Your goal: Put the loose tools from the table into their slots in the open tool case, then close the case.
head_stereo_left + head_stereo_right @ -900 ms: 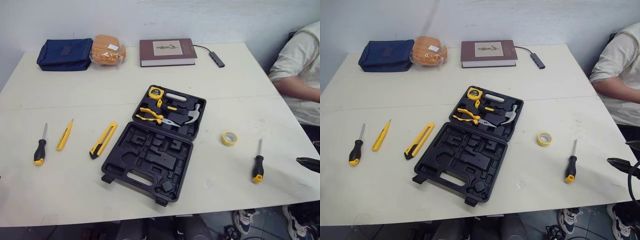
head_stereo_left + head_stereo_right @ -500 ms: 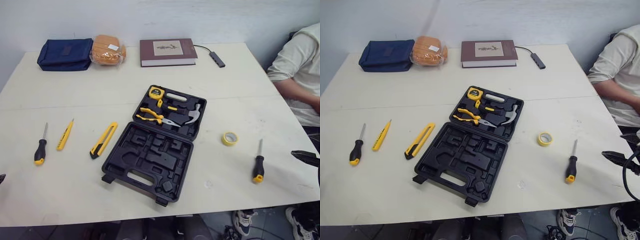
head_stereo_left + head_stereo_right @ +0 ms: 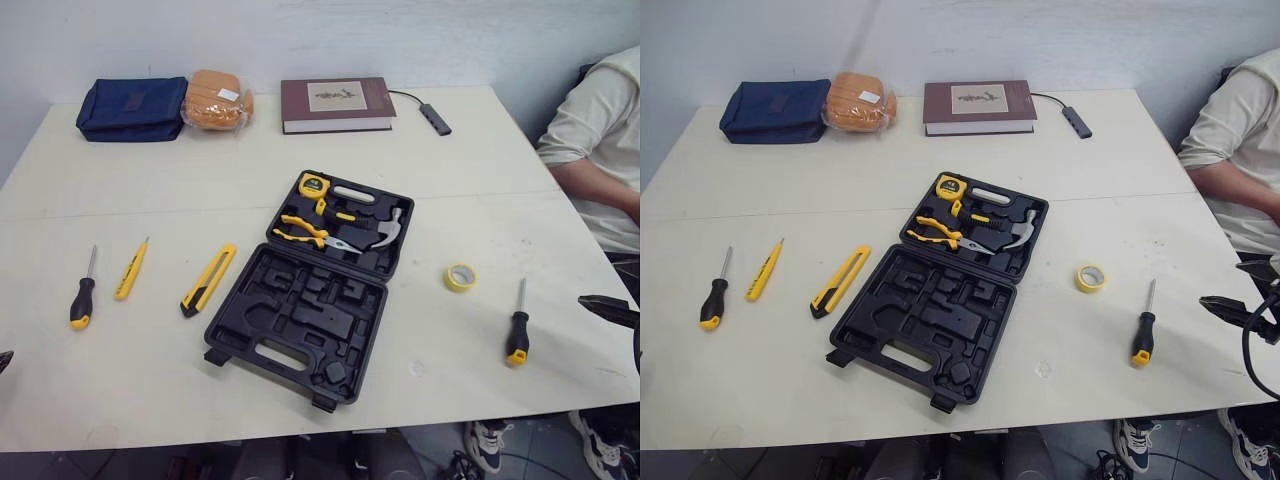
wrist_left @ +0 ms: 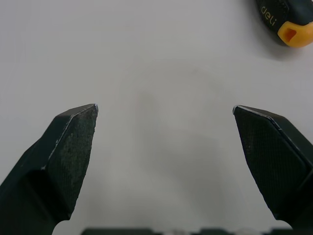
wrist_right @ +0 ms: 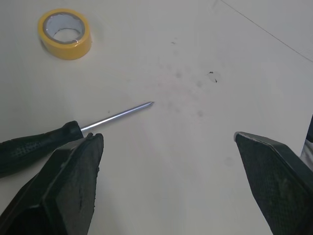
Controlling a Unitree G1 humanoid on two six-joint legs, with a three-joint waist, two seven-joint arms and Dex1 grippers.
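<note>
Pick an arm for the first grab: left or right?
Right, probably: open right end effector has the right screwdriver beside one finger; the left screwdriver lies farther from the left end effector.

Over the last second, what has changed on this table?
The open right hand has crept forward and inward, nearer the right screwdriver. Nothing was taken hold of or let go. The open left hand has hardly moved. The case, tape, knife, small cutter and left screwdriver lie as before.
</note>
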